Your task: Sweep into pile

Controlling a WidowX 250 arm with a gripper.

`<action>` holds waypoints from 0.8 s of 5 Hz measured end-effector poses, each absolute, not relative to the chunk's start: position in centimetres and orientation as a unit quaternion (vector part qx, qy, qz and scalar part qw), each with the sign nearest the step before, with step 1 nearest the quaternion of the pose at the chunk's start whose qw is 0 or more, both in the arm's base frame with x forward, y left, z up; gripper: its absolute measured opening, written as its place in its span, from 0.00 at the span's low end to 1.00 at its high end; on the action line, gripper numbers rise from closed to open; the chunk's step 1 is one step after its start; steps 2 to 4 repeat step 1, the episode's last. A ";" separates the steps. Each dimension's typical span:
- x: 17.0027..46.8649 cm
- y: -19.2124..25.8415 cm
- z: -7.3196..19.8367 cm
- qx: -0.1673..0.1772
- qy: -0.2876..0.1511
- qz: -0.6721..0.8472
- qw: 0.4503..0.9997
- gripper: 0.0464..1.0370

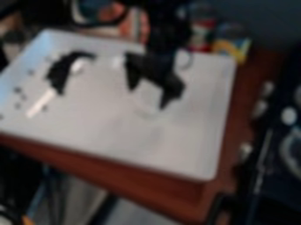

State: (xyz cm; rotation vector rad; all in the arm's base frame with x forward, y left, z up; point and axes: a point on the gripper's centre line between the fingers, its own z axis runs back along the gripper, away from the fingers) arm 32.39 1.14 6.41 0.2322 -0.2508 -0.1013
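White tray (pixel 188 156) on wooden table (pixel 141 180). Inside, left part: dark bits (pixel 19 90) scattered around a black-and-white item (pixel 57 77), type unclear. Gripper (pixel 147 96) over tray's middle-right, jaws wide, nothing between them.

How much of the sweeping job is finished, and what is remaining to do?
Partly done, it seems: a dark mass lies at the tray's upper left, though I cannot tell if all is swept material. In hand: nothing visible; the gripper is open over the tray. Left: dark specks scattered near the left wall.
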 end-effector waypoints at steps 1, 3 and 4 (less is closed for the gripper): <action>31.3 1.5 9.9 0.094 -0.137 -0.038 0.985 0.96; 31.3 1.5 9.9 0.094 -0.137 -0.038 0.985 0.96; 31.3 1.5 9.9 0.094 -0.137 -0.038 0.985 0.96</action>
